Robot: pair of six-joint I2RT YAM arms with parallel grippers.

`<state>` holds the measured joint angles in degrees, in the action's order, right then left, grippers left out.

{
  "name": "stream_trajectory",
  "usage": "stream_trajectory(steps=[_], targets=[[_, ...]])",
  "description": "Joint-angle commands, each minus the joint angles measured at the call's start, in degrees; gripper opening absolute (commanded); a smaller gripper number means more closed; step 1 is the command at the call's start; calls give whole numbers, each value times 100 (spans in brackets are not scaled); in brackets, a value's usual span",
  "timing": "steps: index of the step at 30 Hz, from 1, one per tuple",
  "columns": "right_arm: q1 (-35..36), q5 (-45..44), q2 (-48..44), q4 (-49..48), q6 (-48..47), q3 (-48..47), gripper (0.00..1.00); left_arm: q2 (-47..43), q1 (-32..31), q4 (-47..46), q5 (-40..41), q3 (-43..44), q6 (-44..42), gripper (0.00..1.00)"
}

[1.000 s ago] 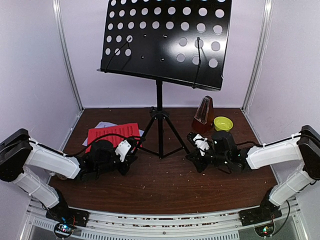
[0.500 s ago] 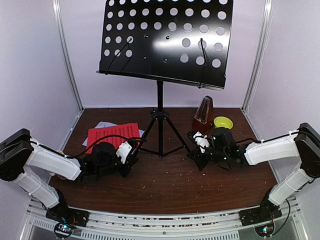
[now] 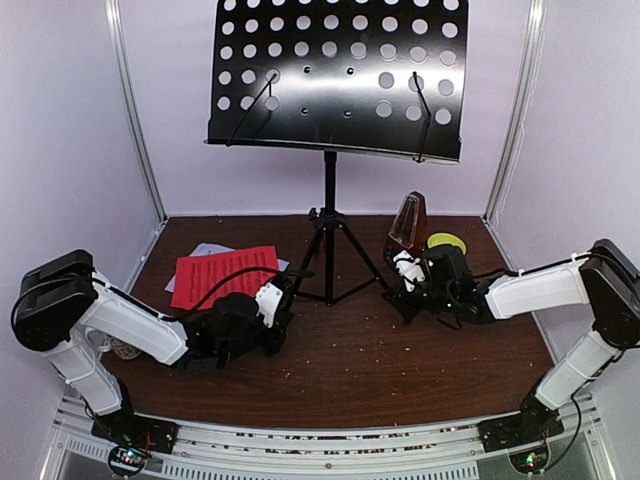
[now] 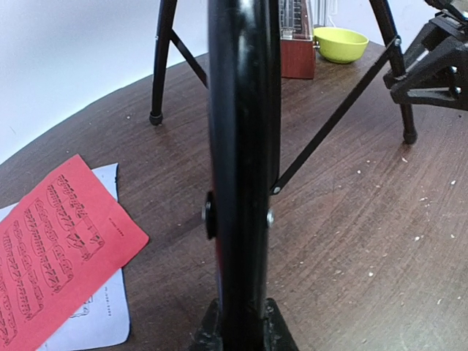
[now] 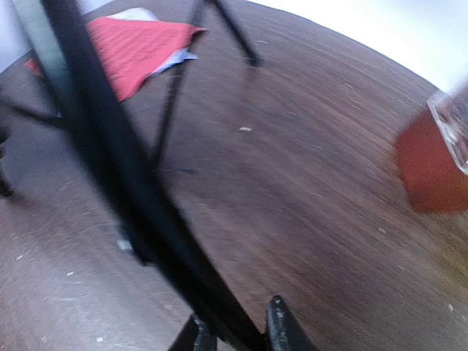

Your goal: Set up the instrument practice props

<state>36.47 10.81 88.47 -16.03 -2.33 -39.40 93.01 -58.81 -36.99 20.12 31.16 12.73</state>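
A: Stand (image 3: 328,190), position and heading?
B: Middle of the table (image 3: 340,370), in the back half. The pole is upright, so the long axis is vertical. The desk's wide edge runs left to right, parallel to the far edge, with the holed face tilted back and turned toward the near edge.
A: Grips?
B: Left gripper (image 4: 240,333) pinches the left leg low down, fingers (image 4: 278,329) tight on the tube. Right gripper (image 5: 238,338) has the right leg between its fingers, which are opening.
A: Room around it?
B: Bare wood from the feet to the near edge. The right side is tight: metronome (image 3: 408,222) just behind the right gripper, bowl (image 3: 446,243) beside it toward the far-right corner. On the left, a red sheet (image 3: 222,272) lies flat on a white sheet (image 3: 203,250), toward the far-left corner, near the legs but not touching.
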Motion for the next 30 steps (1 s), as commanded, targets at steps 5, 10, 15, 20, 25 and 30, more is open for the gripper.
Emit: stream_trajectory(steps=[5,10,15,20,25,30], targets=[[-411,-970,-191,343,977,-253,56,-6,-457,1125,-160,97,449,0],[-415,-878,-354,449,939,-299,61,-55,-604,1700,-190,374,756,1],[-412,-610,-542,496,864,-250,62,-217,-716,2193,-217,379,971,9],[-404,-123,-761,407,884,-8,68,-461,-741,2268,-296,93,1139,7],[-373,64,-1094,262,1011,290,77,-459,-1006,2427,-421,241,1004,18],[-342,140,-1455,280,1060,505,85,-448,-1212,2641,-448,298,1047,21]])
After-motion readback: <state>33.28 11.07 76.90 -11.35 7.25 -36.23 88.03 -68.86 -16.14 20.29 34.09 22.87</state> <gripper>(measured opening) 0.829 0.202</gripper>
